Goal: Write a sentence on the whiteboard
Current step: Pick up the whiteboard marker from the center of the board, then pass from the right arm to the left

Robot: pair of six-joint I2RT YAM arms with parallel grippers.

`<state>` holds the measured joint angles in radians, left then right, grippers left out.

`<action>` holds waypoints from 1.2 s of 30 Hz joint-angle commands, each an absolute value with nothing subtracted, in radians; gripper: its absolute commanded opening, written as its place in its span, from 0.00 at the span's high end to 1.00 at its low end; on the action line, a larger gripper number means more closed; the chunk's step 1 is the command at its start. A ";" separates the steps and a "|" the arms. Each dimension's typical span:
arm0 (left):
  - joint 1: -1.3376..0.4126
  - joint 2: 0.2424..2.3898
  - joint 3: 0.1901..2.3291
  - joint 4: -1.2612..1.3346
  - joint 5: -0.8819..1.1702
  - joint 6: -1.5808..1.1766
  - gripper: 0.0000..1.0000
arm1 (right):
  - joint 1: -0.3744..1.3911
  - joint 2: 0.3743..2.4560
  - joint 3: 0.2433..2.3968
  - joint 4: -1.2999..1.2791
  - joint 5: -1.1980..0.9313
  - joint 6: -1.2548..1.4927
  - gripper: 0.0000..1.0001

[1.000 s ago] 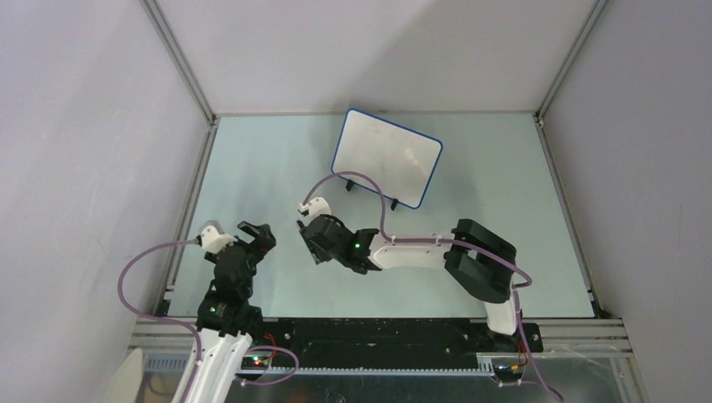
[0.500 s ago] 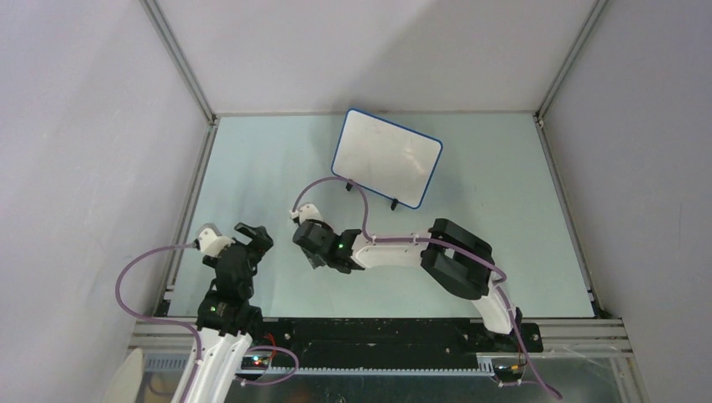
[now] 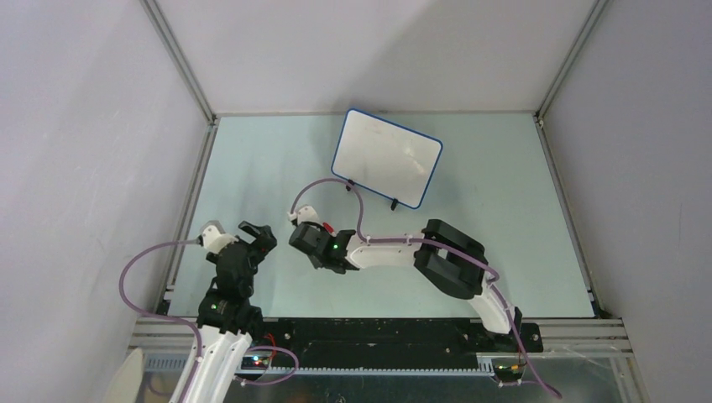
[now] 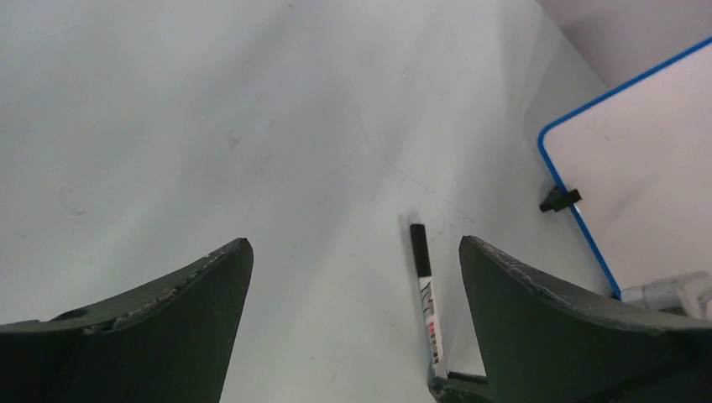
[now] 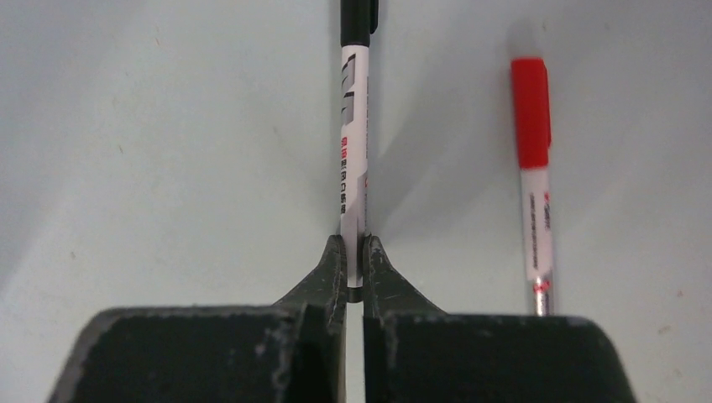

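Note:
The whiteboard (image 3: 386, 158) stands tilted on two black feet at the back centre, and its blue-rimmed edge (image 4: 646, 185) also shows in the left wrist view. Its face is plain white; no sentence is in view. A black-capped marker (image 5: 354, 151) lies on the table, and my right gripper (image 5: 354, 252) is shut on its tail end. From above, that gripper (image 3: 309, 248) sits low over the table and hides the marker. My left gripper (image 3: 256, 235) stands open just to its left, and the black marker (image 4: 426, 302) lies near its right finger.
A red-capped marker (image 5: 534, 176) lies parallel to the black one, a little to its right, and peeks out beside the right wrist (image 3: 326, 227). The pale green table (image 3: 252, 168) is fenced by metal rails and grey walls.
My right gripper slid a little to the left, came down and closed on the black marker. The left arm barely moved.

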<state>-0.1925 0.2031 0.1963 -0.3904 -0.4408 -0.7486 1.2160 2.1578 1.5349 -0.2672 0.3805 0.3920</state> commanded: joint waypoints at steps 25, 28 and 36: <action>-0.189 0.513 0.291 -0.042 0.231 -1.062 0.45 | 1.155 1.668 1.219 -0.150 0.011 0.458 1.00; -0.189 0.505 0.285 -0.056 0.201 -1.062 0.43 | 1.153 1.654 1.210 -0.154 0.034 0.464 1.00; -0.189 0.486 0.284 -0.091 0.159 -1.052 0.40 | 1.152 1.638 1.199 -0.148 0.032 0.457 1.00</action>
